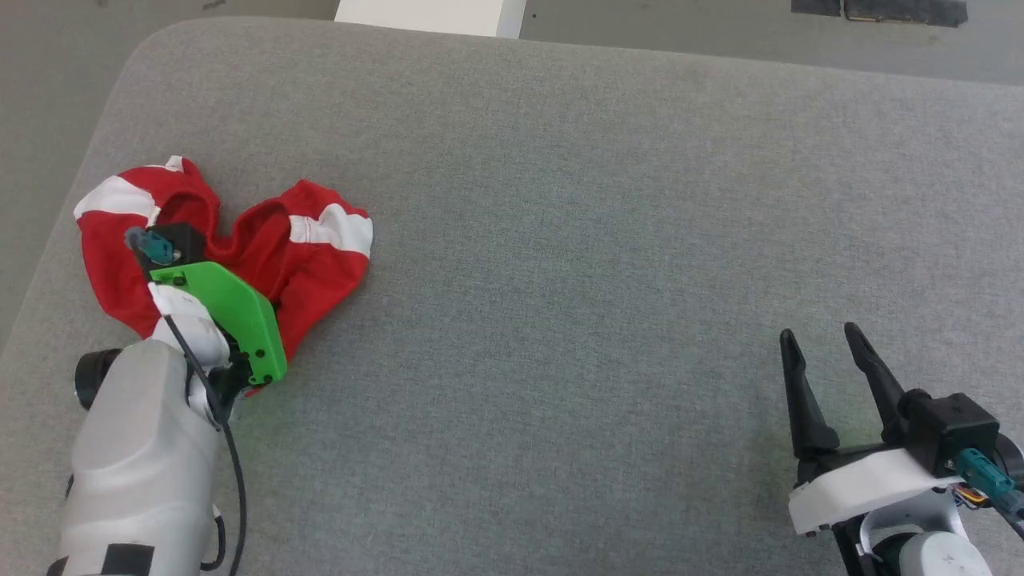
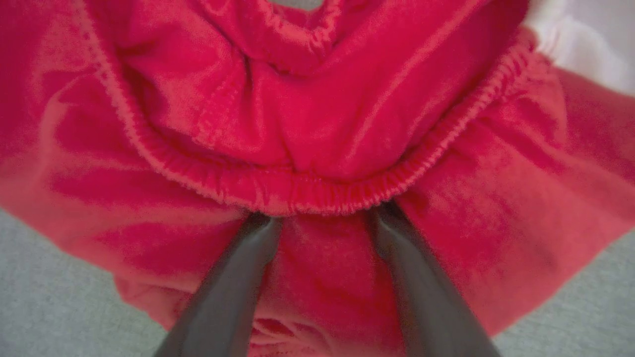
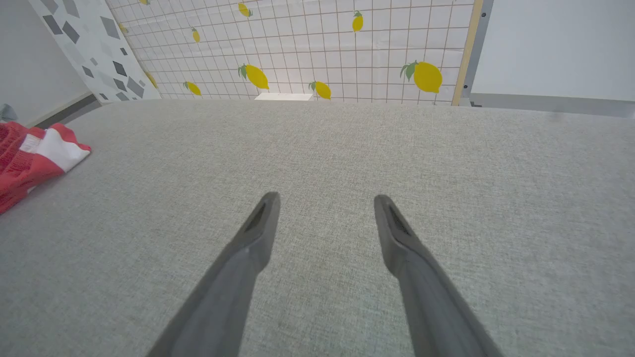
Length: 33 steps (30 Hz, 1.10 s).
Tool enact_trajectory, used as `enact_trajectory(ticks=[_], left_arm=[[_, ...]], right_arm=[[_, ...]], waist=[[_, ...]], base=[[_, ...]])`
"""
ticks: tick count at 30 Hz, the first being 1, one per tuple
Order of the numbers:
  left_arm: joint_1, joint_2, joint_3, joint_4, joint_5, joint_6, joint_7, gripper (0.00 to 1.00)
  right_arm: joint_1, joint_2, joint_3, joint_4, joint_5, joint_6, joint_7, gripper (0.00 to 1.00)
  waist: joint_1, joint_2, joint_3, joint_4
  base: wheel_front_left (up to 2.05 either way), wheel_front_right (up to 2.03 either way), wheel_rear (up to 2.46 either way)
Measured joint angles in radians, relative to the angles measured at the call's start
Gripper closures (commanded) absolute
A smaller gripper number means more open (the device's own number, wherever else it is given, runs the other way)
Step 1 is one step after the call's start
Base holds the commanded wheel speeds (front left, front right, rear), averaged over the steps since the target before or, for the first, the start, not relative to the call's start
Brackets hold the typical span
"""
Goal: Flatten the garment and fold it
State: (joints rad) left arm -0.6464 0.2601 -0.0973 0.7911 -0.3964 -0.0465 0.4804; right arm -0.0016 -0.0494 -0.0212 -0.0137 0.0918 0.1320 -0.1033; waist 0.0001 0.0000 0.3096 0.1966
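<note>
The left gripper [image 2: 322,220] has its fingers [image 2: 233,287] apart, tips at the garment's [image 2: 317,124] elastic hem, not yet pinching. I judge they should close squarely on that hem alone. The garment lies crumpled by the bench's [image 1: 600,240] left edge. The right gripper [image 1: 820,332] hangs spread wide near the right edge.

worktop [image 1: 608,240]: grey woven fabric cover, rounded far-left corner | floor [image 1: 48,96]: grey, beyond worktop edge | white board [image 1: 432,16]: just past far edge | dark strips [image 1: 880,10]: on floor, far right | backdrop [image 3: 307,44]: white grid sheet, yellow lemon print | side panel [image 3: 84,49]: white, grey geometric shapes | wooden strip [image 3: 465,49]: upright, at backdrop's right edge | plain white panel [image 3: 555,44]: right of strip
</note>
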Motion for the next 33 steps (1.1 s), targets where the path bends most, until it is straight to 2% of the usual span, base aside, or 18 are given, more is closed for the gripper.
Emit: enact_trajectory(ticks=[7,13,18,24,30,33], left_arm=[[-0.006,-0.003,-0.023,-0.026,0.011,-0.027,-0.167,1.0],[-0.14,0.005,-0.072,-0.132,0.019,-0.067,-0.276,1.0],[-0.283,0.009,-0.15,-0.237,0.003,-0.077,-0.287,1.0],[-0.409,-0.004,-0.283,-0.322,-0.097,-0.077,-0.245,1.0],[-0.405,-0.056,-0.405,-0.336,-0.188,-0.077,-0.24,1.0],[-0.338,-0.097,-0.477,-0.331,-0.239,-0.077,-0.245,1.0]], right_arm=[[0.0,0.0,0.027,0.05,0.031,0.0,-0.021,0.0],[0.001,0.0,0.052,0.115,0.078,0.0,-0.057,0.0],[0.005,0.0,0.058,0.166,0.113,0.0,-0.084,0.0],[0.013,0.0,0.052,0.207,0.131,0.0,-0.11,0.0],[0.015,0.0,0.036,0.23,0.148,0.0,-0.126,0.0],[0.016,-0.001,0.028,0.238,0.149,0.0,-0.128,0.0]], waist=[[0.0,0.0,-0.041,0.008],[0.0,0.0,-0.115,0.01],[0.0,0.0,-0.17,-0.022],[-0.0001,0.0,-0.206,-0.098],[-0.0001,0.0,-0.224,-0.182],[-0.0001,0.0,-0.228,-0.221]], base=[[0.0,0.0,0.0],[0.0,0.0,0.0],[0.0,0.0,0.0],[0.0,0.0,0.0],[0.0,0.0,0.0],[0.0,0.0,0.0]])
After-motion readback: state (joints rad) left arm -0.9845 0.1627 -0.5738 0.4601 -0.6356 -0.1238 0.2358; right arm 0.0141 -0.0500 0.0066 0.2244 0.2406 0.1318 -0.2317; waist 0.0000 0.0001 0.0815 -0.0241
